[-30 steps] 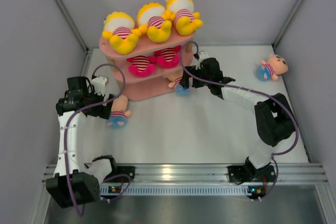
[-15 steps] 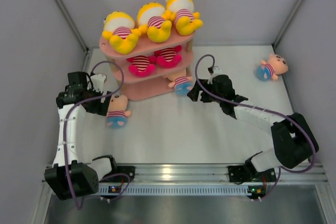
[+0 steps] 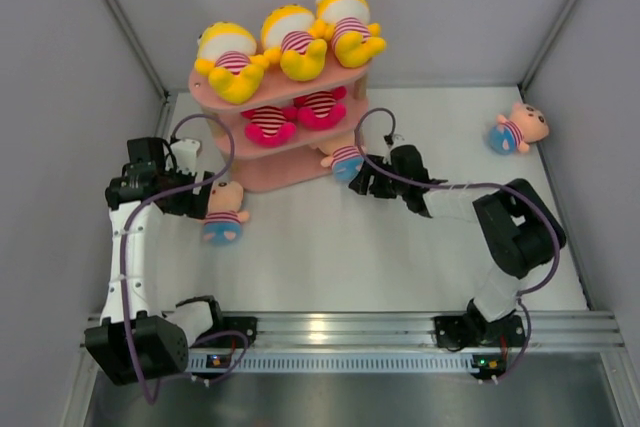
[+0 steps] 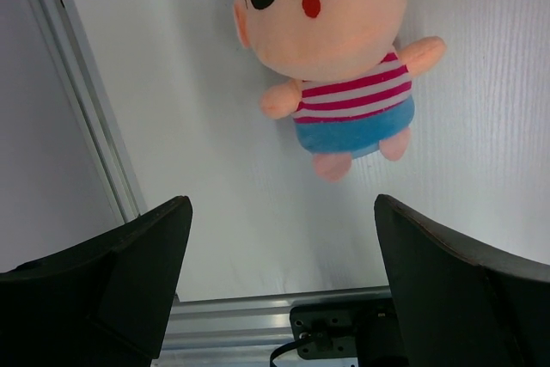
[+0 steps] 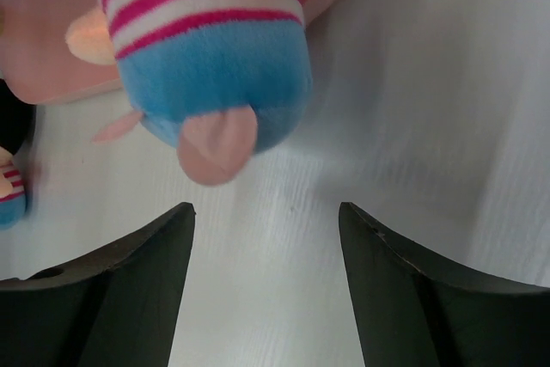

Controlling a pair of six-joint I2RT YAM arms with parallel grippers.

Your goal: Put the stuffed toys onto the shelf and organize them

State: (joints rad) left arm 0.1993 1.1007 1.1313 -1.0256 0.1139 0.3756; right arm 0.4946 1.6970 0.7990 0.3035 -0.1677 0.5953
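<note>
- The right gripper [image 5: 265,212] is partly open and holds nothing. The shelf doll [image 5: 206,66] lies just ahead of its fingertips, with its blue end and one foot hanging over the lowest board of the shelf [image 3: 265,179] toward the claw.
- This doll looks only half seated, so the job here is probably to push it further in. Bring the fingers closer together first, so they press on the blue end instead of sliding past it, then push straight ahead and low, under the middle board.
- How far its head is from a post is hidden, so push gently.
- The left gripper [image 4: 282,212] is wide open and empty. The floor doll [image 4: 344,58] lies face-up ahead of it, slightly off toward one finger.
- To pick it up cleanly, centre the claw on the striped shirt and close across the torso, not the round head.
- The far doll [image 3: 520,129] lies well apart from both claws and can wait.
</note>
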